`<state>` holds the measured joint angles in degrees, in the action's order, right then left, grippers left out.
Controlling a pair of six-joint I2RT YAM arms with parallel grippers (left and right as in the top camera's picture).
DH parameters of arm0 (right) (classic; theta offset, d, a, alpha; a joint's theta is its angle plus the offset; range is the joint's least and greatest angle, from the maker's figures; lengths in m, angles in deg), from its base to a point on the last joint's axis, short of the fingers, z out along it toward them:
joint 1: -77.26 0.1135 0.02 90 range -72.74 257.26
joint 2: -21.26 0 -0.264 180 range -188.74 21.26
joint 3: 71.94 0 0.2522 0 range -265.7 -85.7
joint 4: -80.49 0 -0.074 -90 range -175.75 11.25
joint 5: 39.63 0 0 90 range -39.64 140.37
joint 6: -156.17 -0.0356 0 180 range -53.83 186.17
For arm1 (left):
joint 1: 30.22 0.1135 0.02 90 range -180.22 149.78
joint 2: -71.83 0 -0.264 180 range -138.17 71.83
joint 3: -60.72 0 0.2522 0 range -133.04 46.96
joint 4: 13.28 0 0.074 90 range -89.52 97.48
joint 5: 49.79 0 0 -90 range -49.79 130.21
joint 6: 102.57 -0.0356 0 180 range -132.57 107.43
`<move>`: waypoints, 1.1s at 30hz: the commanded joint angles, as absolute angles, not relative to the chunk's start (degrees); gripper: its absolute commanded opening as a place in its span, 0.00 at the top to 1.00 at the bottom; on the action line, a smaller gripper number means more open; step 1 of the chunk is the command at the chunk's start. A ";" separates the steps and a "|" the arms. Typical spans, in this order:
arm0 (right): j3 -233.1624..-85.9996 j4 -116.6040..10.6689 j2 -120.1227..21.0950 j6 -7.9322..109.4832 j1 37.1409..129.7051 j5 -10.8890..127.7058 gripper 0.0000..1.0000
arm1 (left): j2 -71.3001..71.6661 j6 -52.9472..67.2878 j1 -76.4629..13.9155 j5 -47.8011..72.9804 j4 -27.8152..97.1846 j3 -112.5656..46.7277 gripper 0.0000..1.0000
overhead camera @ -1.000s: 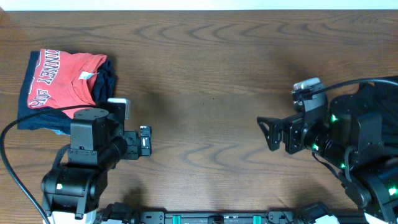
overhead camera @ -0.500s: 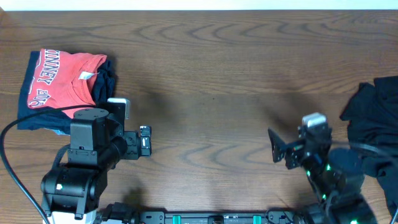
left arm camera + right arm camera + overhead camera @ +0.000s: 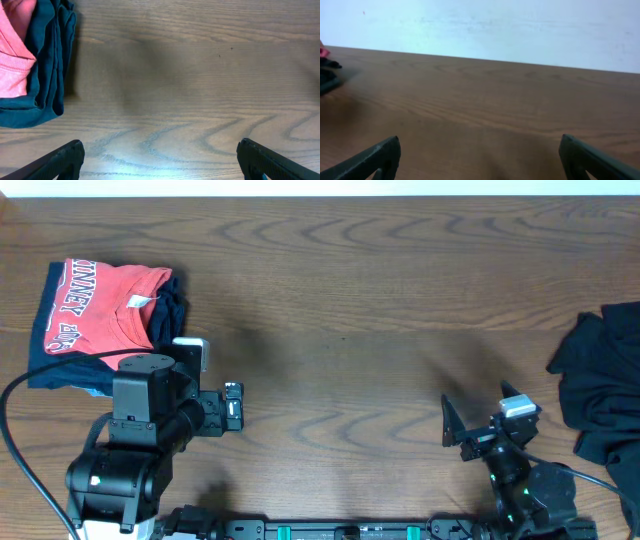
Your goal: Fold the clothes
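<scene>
Task judged partly complete. A coral-red T-shirt (image 3: 105,305), white lettering uppermost, lay folded flat on top of a navy garment (image 3: 55,370), the two forming a compact stack near the far left corner of the desk (image 3: 340,300); the navy edges showed along the stack's near and right sides. Both items appeared folded, though the navy fold could not be fully checked beneath the shirt. A black garment (image 3: 605,380) lay crumpled and unfolded against the right edge of the desk, and by this evidence it was the work outstanding. The middle of the desk carried nothing. The left gripper (image 3: 232,410) sat raised toward the near left corner, just on the near side of the stack and clear of it, pointing toward the desk's centre; its wrist view looked down on bare wood with the stack's edge at the left. Its jaws stood wide and held nothing. The right gripper (image 3: 450,430) was drawn in by the near edge, right of centre, near the black garment but apart from it, and tilted so that its wrist view looked across the desk to the far wall. Its jaws also stood wide and empty.
</scene>
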<state>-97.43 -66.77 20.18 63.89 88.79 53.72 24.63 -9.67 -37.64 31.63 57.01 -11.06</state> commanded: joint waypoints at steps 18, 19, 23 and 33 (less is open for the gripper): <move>-86.02 -88.52 20.99 64.79 88.35 53.09 0.01 | 24.65 -10.41 -37.93 32.13 57.01 -12.29 0.02; -86.02 -88.80 20.99 64.79 88.37 53.09 0.01 | 24.65 -10.41 -37.93 32.13 57.03 -12.29 0.02; -86.02 -86.24 20.99 64.79 88.53 53.09 0.01 | 24.65 -10.41 -37.93 32.13 57.03 -12.29 0.02; -86.02 -81.70 20.72 64.74 88.53 53.39 0.01 | 24.65 -10.41 -37.93 32.13 57.03 -12.29 0.02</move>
